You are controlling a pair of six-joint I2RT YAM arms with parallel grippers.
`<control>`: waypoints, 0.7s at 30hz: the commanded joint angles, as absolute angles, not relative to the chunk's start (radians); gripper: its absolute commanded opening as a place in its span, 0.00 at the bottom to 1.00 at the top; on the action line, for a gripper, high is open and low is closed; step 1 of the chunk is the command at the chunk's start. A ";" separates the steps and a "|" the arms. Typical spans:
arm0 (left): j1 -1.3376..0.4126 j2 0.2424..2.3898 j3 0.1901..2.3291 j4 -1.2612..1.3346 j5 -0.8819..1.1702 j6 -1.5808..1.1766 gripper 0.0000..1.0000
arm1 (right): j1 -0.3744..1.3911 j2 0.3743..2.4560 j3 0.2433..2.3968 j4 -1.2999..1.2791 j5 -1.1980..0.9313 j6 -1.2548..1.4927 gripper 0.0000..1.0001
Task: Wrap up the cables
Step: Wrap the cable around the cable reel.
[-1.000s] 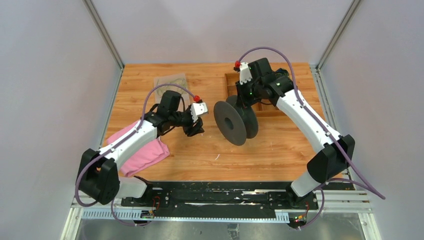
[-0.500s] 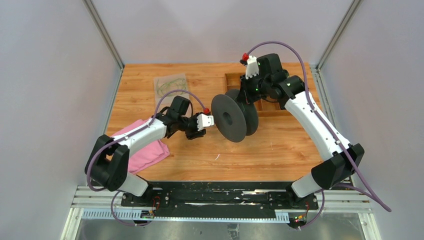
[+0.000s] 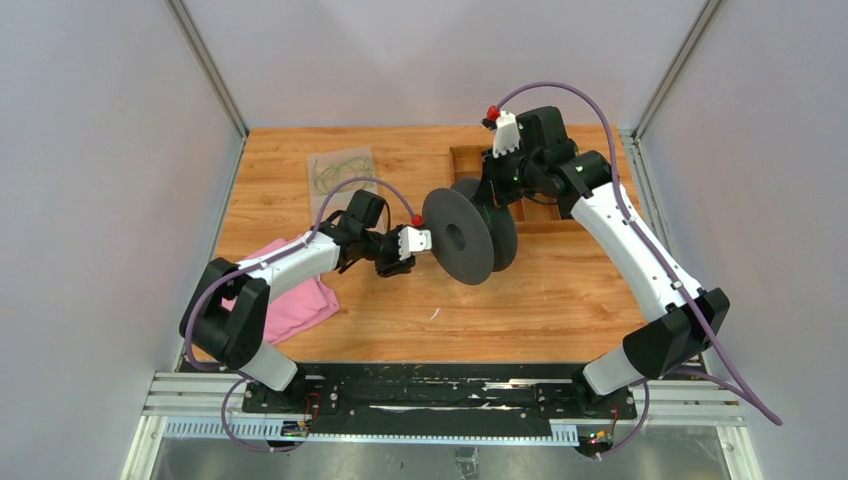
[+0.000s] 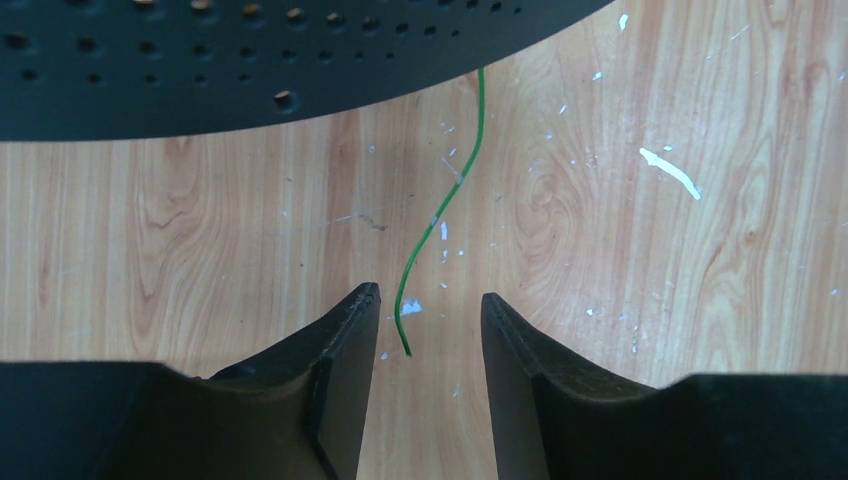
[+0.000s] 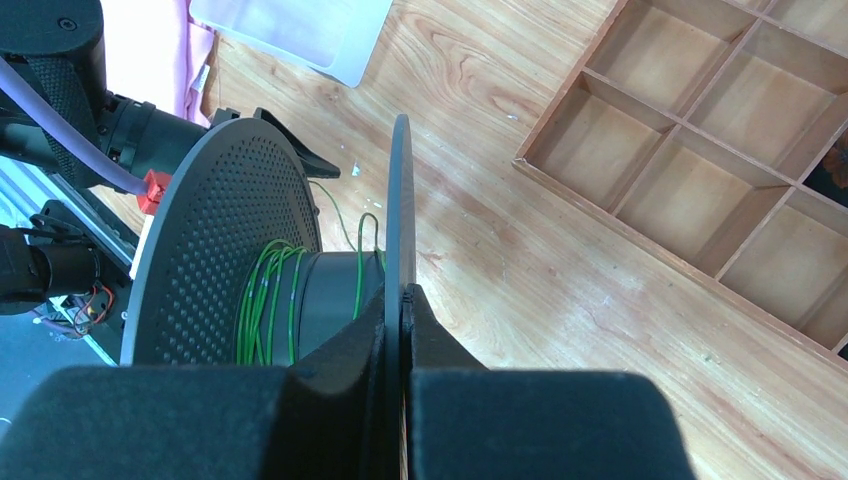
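A big black spool (image 3: 470, 235) hangs tilted above mid-table, its flanges facing left and right. My right gripper (image 3: 497, 185) holds it from behind, shut (image 5: 402, 295) on the thin rim of the right flange (image 5: 400, 190). Thin green cables (image 5: 268, 300) are wound in several turns round the core. One loose cable end (image 4: 440, 205) runs from under the perforated flange (image 4: 200, 60) across the wood. Its tip lies between the open fingers of my left gripper (image 4: 428, 298), touching neither. That left gripper (image 3: 425, 240) sits right beside the spool's left face.
A wooden compartment tray (image 3: 468, 160) lies behind the spool at the right. A clear bag (image 3: 340, 170) holding more green cable lies at the back left. A pink cloth (image 3: 300, 305) is under my left arm. White flecks dot the wood.
My left gripper has moved down beside the spool's left flange, and its jaws have narrowed somewhat. The right arm shifted the spool slightly at first, then held still.
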State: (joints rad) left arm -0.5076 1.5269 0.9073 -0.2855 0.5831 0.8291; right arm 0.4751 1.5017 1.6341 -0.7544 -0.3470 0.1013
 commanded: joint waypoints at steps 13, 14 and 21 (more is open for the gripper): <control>-0.518 1.508 0.942 -0.259 0.684 0.742 0.11 | 0.454 1.488 1.630 -0.715 -0.348 0.127 0.01; -0.522 1.503 0.941 -0.260 0.687 0.733 0.07 | 0.454 1.489 1.632 -0.713 -0.333 0.134 0.01; -0.608 1.457 0.915 -0.230 0.653 0.623 0.00 | 0.454 1.505 1.622 -0.653 -0.185 0.276 0.01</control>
